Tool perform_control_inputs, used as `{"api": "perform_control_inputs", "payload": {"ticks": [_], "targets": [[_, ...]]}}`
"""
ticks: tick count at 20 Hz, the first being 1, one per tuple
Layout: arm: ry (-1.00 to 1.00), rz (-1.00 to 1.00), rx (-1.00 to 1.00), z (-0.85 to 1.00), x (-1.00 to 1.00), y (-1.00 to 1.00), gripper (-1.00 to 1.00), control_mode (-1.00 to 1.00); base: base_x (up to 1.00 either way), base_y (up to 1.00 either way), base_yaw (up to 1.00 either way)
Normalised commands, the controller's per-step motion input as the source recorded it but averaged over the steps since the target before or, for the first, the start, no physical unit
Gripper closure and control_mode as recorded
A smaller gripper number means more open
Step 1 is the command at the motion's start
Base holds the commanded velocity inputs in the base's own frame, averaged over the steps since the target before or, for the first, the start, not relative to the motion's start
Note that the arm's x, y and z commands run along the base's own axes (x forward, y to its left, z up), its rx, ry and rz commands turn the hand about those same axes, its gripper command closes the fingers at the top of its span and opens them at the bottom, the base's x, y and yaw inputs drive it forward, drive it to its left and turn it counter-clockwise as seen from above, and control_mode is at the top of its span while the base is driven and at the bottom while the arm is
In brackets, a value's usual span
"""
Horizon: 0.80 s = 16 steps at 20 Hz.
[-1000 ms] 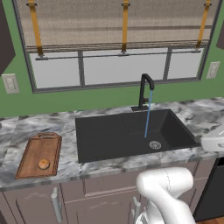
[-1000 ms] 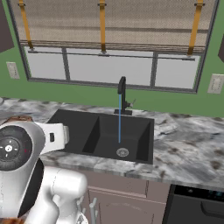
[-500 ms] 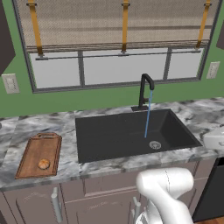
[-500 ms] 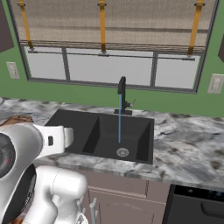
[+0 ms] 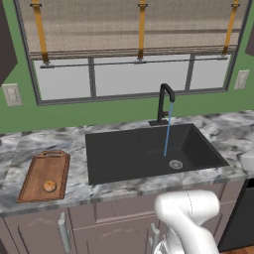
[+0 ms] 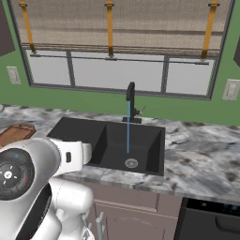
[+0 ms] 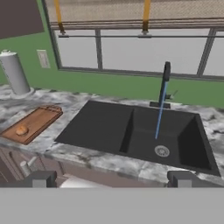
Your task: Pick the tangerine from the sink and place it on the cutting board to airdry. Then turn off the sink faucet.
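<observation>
Resting on the cutting board [image 5: 44, 177], toward its near end at the left of the left base view, the tangerine [image 5: 49, 186] is being shown as a small orange ball; in the hand view the same fruit [image 7: 21, 130] is being seen at the left edge, on the board [image 7: 32, 124] lying on the grey marbled counter [image 5: 74, 149]. Beside the board, the sink [image 5: 149, 154] is being displayed as a matte black basin in the middle of the frame, with its round metal drain [image 5: 175, 164] at the lower right of the basin floor. At the back rim of the basin, the sink faucet [image 5: 164, 103] is being shown upright, and a thin blue stream of water [image 5: 167, 130] is being poured from its spout down into the basin, landing just beside the drain. At the bottom of the hand view, the gripper [image 7: 111, 179] is being held with its two dark fingertips [image 7: 40, 178] spread wide apart, nothing being pinched between them, well apart from sink and board. A grey cylinder [image 7: 14, 72] is being shown upright at the upper left of the hand view.
</observation>
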Motion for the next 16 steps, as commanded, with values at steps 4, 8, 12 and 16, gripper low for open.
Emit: {"api": "perform_control_inputs", "payload": {"ticks": [4, 8, 12, 16], "targets": [[-0.09, 0.03, -0.04, -0.22, 0.09, -0.17, -1.0, -1.0, 0.0, 0.0, 0.0], [-0.2, 0.05, 0.0, -0.11, 0.19, -0.04, -1.0, -1.0, 0.0, 0.0, 0.0], [-0.25, 0.05, -0.01, -0.04, 0.21, -0.01, -1.0, -1.0, 0.0, 0.0, 0.0], [-0.17, 0.04, 0.0, -0.16, 0.28, -0.1, -1.0, -1.0, 0.0, 0.0, 0.0]]}}
